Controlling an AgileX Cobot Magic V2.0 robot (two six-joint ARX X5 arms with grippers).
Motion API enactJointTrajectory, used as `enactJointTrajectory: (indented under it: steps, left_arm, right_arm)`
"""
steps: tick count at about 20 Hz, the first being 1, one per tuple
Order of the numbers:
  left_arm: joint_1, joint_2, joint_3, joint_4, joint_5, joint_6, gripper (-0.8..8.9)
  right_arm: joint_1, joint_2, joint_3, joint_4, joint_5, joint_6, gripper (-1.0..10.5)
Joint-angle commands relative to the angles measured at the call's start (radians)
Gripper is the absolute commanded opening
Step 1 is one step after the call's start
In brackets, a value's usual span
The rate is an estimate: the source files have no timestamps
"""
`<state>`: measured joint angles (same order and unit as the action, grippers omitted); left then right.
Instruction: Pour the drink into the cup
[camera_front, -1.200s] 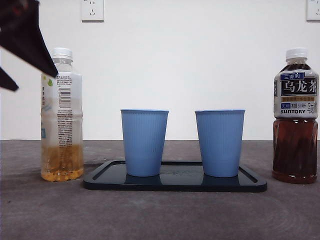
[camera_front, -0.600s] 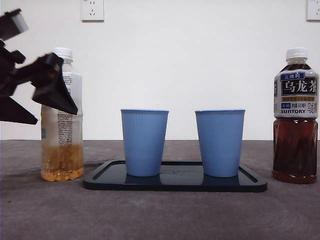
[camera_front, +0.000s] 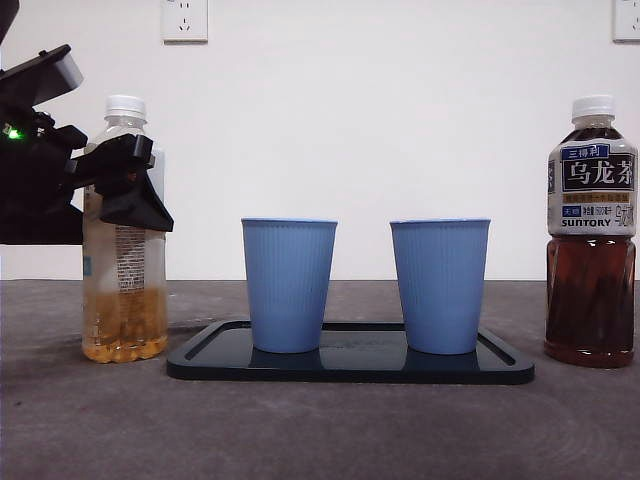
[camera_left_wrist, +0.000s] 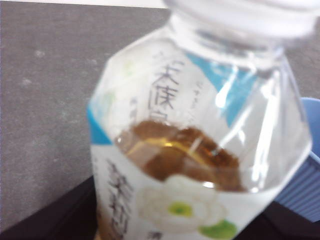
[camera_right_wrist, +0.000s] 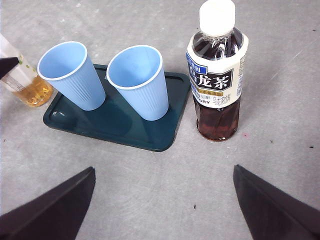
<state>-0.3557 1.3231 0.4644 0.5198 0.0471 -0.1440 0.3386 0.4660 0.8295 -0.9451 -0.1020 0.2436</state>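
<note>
A pale bottle (camera_front: 124, 300) with a white cap and a little yellow drink stands at the table's left. My left gripper (camera_front: 125, 185) reaches in from the left at label height, open, with one jaw in front of the bottle. The left wrist view is filled by that bottle (camera_left_wrist: 200, 150), a dark jaw showing at each side of it. Two empty blue cups (camera_front: 288, 285) (camera_front: 439, 285) stand upright on a dark tray (camera_front: 350, 368). My right gripper (camera_right_wrist: 165, 200) hangs open high above the table, near nothing.
A dark tea bottle (camera_front: 591, 240) with a white cap stands at the far right, just beside the tray's end. In the right wrist view it (camera_right_wrist: 217, 85) stands to the right of the cups (camera_right_wrist: 72, 75) (camera_right_wrist: 140, 82).
My left gripper has come down and in from the upper left, so its jaws now stand around the pale bottle. Bottles and cups have not moved.
</note>
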Motion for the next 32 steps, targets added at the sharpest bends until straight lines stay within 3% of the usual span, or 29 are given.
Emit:
enactJointTrajectory:
  steps: [1, 4, 10, 18, 25, 32]
  left_arm:
    - [-0.005, 0.008, 0.001, 0.026, 0.0, -0.001, 2.96]
    - [-0.005, -0.048, 0.014, -0.043, 0.0, -0.004, 2.43]
    - [-0.01, -0.189, 0.167, -0.428, 0.0, 0.014, 2.14]
    - [-0.07, -0.195, 0.46, -0.948, -0.001, 0.167, 2.13]
    - [-0.159, 0.015, 0.76, -1.314, -0.135, 0.243, 2.13]
    - [-0.285, 0.28, 1.012, -1.567, -0.49, 0.303, 2.13]
  right_arm:
    - [0.004, 0.002, 0.01, 0.021, 0.005, 0.011, 4.4]
    - [0.005, 0.002, 0.01, 0.026, 0.012, 0.009, 4.4]
    - [0.005, 0.002, 0.01, 0.029, 0.039, 0.005, 4.4]
    - [0.005, 0.002, 0.01, 0.03, 0.051, 0.006, 4.4]
    - [0.005, 0.002, 0.01, 0.056, 0.05, 0.006, 4.4]
    - [0.005, 0.002, 0.01, 0.078, 0.05, 0.006, 4.4]
